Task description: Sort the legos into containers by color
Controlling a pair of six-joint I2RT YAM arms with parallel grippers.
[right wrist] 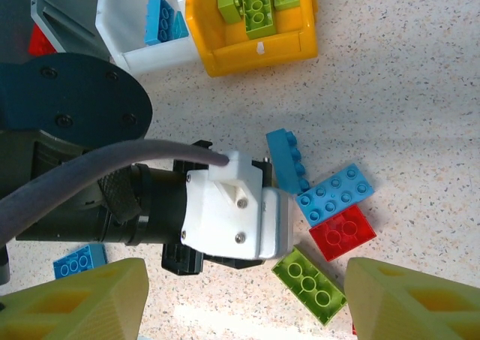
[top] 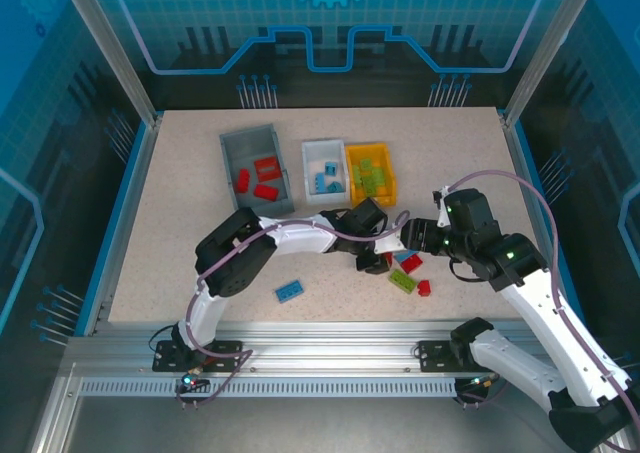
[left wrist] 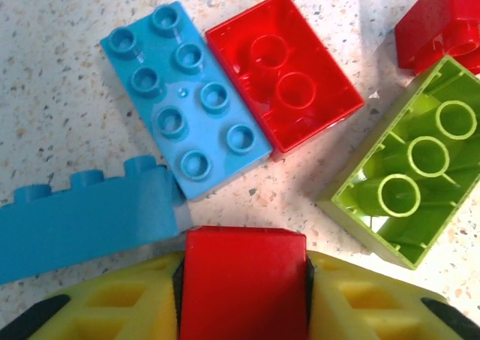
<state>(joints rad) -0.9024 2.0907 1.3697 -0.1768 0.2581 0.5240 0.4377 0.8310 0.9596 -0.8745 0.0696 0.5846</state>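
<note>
My left gripper [left wrist: 244, 276] is shut on a red lego [left wrist: 244, 295] just above the table. Right in front of it lie a blue lego [left wrist: 184, 100] studs up, a red lego [left wrist: 283, 81] upside down, a lime green lego [left wrist: 412, 167] upside down and a blue lego [left wrist: 82, 220] on its side. My right gripper [right wrist: 244, 310] hangs open above the left wrist [right wrist: 225, 205] with nothing between its fingers. At the back stand the grey bin [top: 240, 143] with red legos, the white bin [top: 324, 147] with blue ones and the yellow bin [top: 390, 185] with green ones.
A lone blue lego [top: 290, 291] lies left of the pile near the front edge. A small red lego [top: 424, 287] sits at the pile's right side. The two grippers [top: 375, 255] [top: 412, 235] are close together over the pile.
</note>
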